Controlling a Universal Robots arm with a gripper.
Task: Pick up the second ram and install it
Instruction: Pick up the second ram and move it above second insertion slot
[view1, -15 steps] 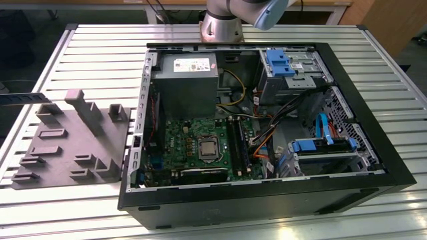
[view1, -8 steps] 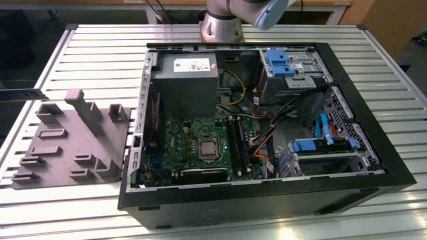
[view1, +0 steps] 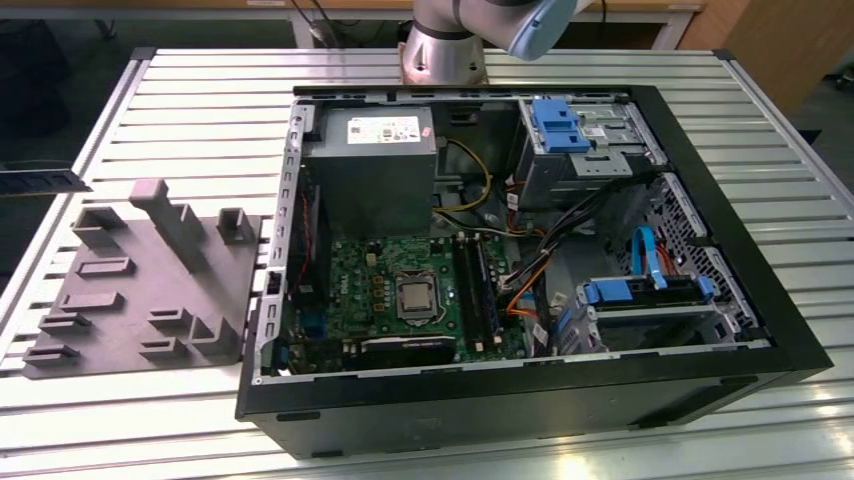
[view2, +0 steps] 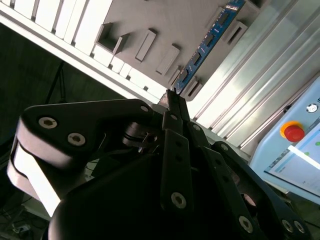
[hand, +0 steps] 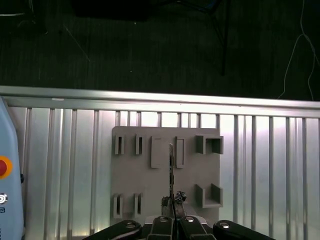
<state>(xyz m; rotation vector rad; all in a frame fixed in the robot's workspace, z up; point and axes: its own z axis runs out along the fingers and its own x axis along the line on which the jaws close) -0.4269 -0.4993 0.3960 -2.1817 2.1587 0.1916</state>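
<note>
The black pincer (view2: 173, 98) is pinching one end of the thin blue circuit-board second ram (view2: 207, 45). The rest is jutting straight out beyond it.

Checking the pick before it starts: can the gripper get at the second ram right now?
There is no pick left to make: the gripper already holds the second ram, clear of the gray holder. Its jaws look shut on it.
</note>
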